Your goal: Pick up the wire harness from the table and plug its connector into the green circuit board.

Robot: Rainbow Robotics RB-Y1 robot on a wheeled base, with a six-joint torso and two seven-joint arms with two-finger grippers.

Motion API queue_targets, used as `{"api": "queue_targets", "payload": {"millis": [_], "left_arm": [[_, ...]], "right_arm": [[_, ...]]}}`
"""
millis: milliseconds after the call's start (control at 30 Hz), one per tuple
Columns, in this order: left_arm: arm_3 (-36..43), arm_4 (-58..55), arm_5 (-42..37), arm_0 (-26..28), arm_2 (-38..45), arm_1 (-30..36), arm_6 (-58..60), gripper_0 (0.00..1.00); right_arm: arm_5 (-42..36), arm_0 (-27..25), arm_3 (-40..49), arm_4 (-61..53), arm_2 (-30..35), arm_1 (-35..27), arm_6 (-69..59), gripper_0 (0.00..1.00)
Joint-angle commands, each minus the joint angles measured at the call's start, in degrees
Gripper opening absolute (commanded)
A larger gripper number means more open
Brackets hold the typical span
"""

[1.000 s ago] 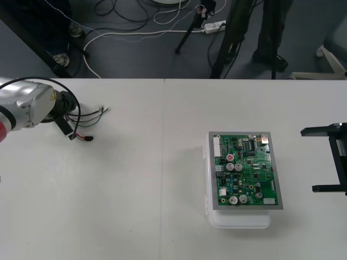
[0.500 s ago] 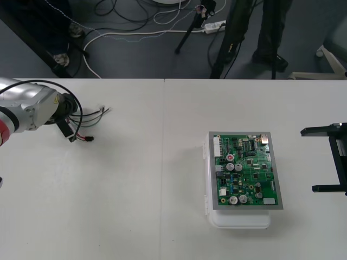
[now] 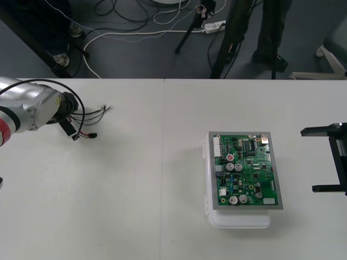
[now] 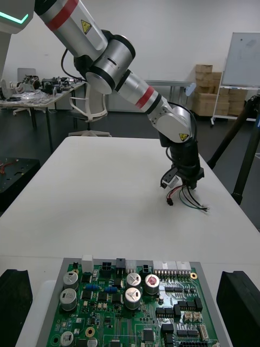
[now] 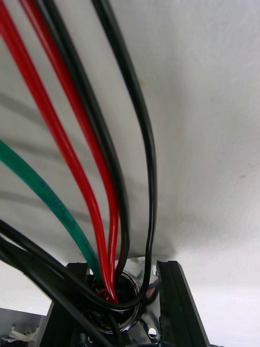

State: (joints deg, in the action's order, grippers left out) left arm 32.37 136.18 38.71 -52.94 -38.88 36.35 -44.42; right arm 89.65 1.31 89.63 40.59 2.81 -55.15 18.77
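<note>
The green circuit board (image 3: 245, 172) is shown on its white base (image 3: 241, 219), set on the light surface (image 3: 135, 206); all positions are given from the board. The markings printed on the board are too small to be read. A yellow triangular warning label (image 3: 52, 97) is carried on the last silver link of the left arm (image 3: 24, 105); its symbol cannot be made out. A second such label (image 4: 86, 26) is seen farther up the arm, beyond the red ring (image 4: 145, 97). The left arm is stretched low over the surface, well apart from the board on the robot's left and nearer the far edge, with the wrist bent downward. The jaws of the left gripper (image 3: 69, 125) are closed on the round metal socket (image 5: 122, 306) of the wire harness (image 3: 89, 116). Its red, black and green wires are fanned out toward the board, and the small black plug (image 3: 92, 135) is seen at or just above the surface. The right gripper (image 3: 310, 160) is held level beside the board on the robot's right, its jaws spread wide.
</note>
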Motion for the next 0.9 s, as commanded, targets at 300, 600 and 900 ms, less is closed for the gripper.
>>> {"api": "queue_targets", "payload": {"millis": [300,600,900], "left_arm": [[0.5,-7.2,3.1,-4.3,1.7,2.1,8.0,0.00],[6.7,-16.6,11.4,-4.6,1.7,6.4,10.1,0.00],[13.9,-24.0,18.6,-4.5,1.7,10.4,17.2,0.00]], "right_arm": [[0.3,1.2,1.0,-0.6,-0.7,-2.7,1.3,1.00],[0.3,1.2,1.1,-0.6,-0.7,-2.7,1.2,1.00],[0.3,1.2,1.1,-0.5,-0.7,-2.7,1.1,1.00]]}}
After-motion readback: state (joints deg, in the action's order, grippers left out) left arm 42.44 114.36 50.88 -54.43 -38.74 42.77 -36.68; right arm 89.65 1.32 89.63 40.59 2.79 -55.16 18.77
